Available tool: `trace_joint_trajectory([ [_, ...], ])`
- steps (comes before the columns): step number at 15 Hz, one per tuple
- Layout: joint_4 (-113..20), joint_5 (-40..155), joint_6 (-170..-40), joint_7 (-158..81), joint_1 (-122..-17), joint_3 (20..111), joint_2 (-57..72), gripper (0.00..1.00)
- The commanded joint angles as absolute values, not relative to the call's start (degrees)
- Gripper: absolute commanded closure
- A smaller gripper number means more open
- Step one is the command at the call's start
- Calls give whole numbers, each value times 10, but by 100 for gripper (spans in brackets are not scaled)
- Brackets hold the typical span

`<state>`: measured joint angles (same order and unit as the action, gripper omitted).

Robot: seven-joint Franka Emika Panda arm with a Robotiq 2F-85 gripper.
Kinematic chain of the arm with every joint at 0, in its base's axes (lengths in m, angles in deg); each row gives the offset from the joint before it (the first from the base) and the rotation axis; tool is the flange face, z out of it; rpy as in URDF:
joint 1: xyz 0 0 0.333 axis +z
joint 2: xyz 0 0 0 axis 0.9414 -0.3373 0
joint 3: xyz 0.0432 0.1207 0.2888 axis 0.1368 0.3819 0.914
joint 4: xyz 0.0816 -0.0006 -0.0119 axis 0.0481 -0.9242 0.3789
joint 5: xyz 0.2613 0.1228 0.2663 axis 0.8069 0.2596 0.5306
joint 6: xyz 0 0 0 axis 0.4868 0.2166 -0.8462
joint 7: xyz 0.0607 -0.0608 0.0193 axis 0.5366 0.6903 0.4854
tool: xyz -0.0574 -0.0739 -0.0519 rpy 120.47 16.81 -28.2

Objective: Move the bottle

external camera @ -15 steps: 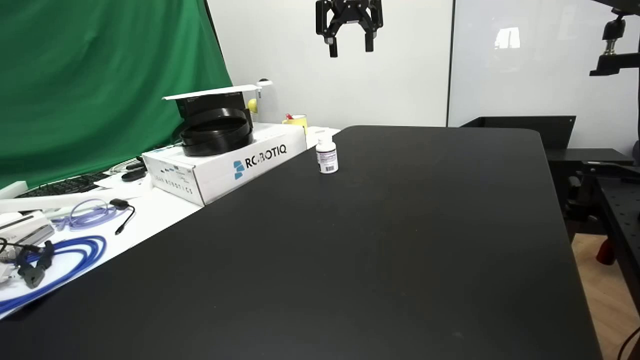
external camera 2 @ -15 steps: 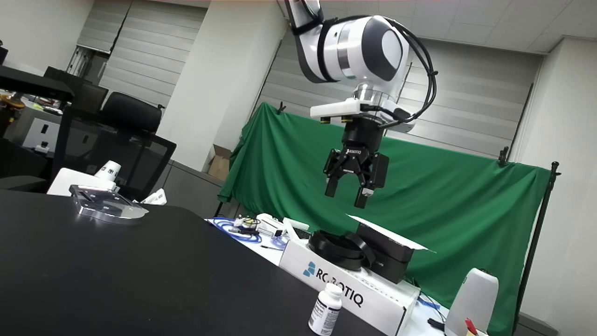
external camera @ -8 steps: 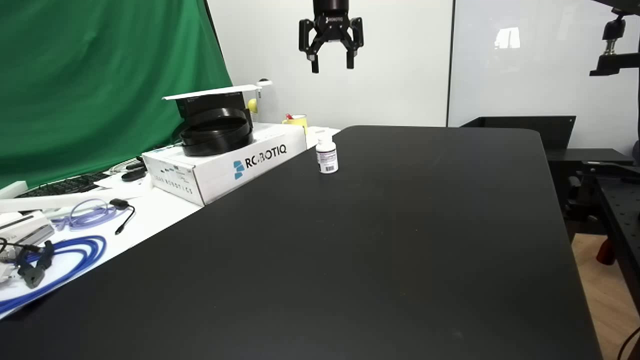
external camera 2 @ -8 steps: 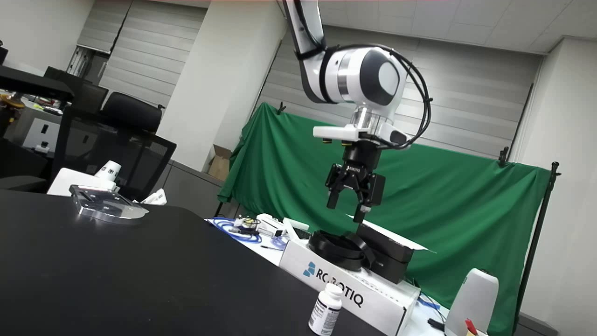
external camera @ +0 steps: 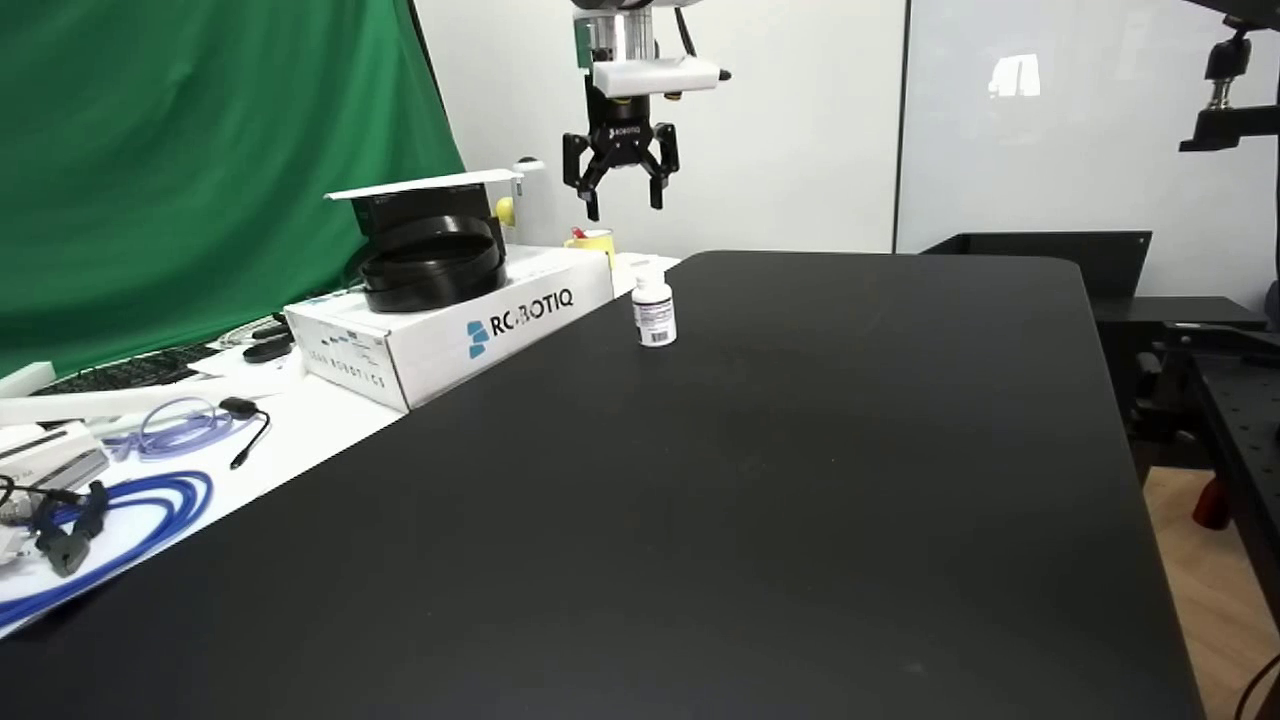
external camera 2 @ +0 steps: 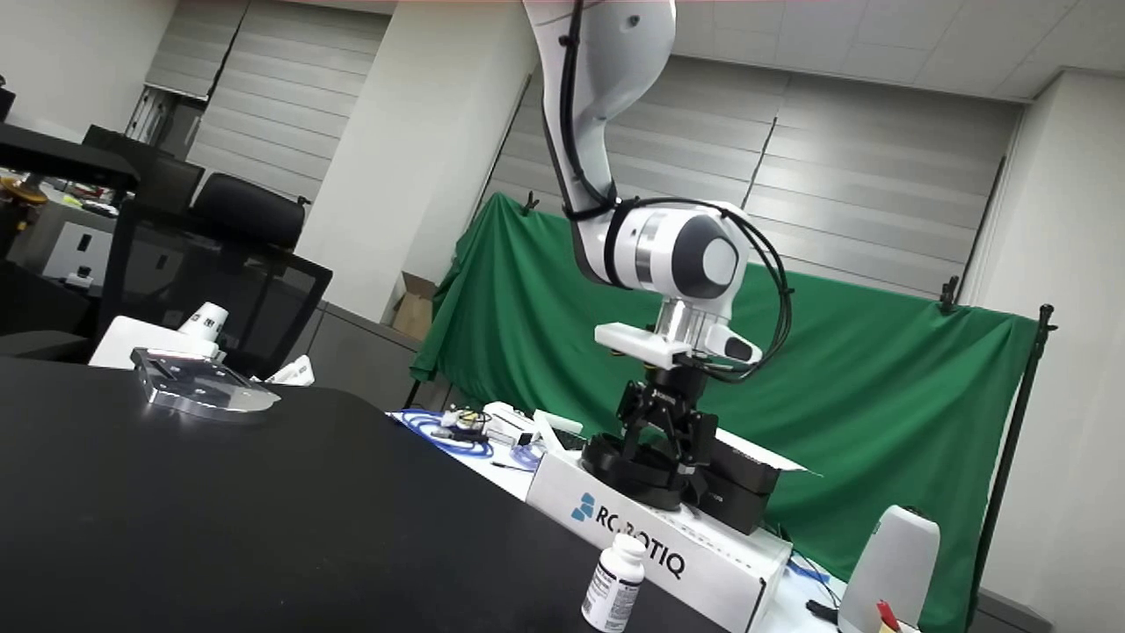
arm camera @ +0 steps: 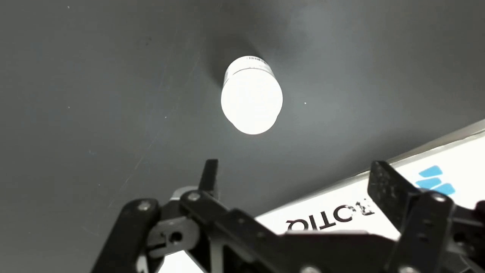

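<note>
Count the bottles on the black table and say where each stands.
1: the white bottle, upright on the black table near the ROBOTIQ box. Any outside the frames would not show.

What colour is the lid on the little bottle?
The lid on the bottle is white, and shows best in an exterior view.

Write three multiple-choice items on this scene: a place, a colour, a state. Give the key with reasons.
1. Where does the bottle stand?
A) on the white box
B) on the black tabletop
C) on the floor

2. What colour is the hanging cloth?
A) green
B) red
C) yellow

3. How is the gripper?
A) shut on the bottle
B) shut, holding nothing
C) open, holding nothing

1 B: both exterior views show it there.
2 A: both exterior views show green.
3 C: its jaws stand apart, the bottle outside them.
</note>
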<state>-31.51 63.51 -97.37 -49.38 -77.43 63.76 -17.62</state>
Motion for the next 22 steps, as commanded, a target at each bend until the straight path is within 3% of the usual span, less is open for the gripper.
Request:
trace_joint_trajectory([
  [1, -218, 641, -922, -497, -780, 629, -244, 0],
  [15, -241, 648, -930, -471, -787, 641, -275, 0],
  [16, -242, 647, -936, -470, -785, 641, -277, 25],
  [18, -242, 647, -944, -466, -784, 643, -280, 32],
  [22, -243, 642, -954, -463, -781, 639, -285, 61],
])
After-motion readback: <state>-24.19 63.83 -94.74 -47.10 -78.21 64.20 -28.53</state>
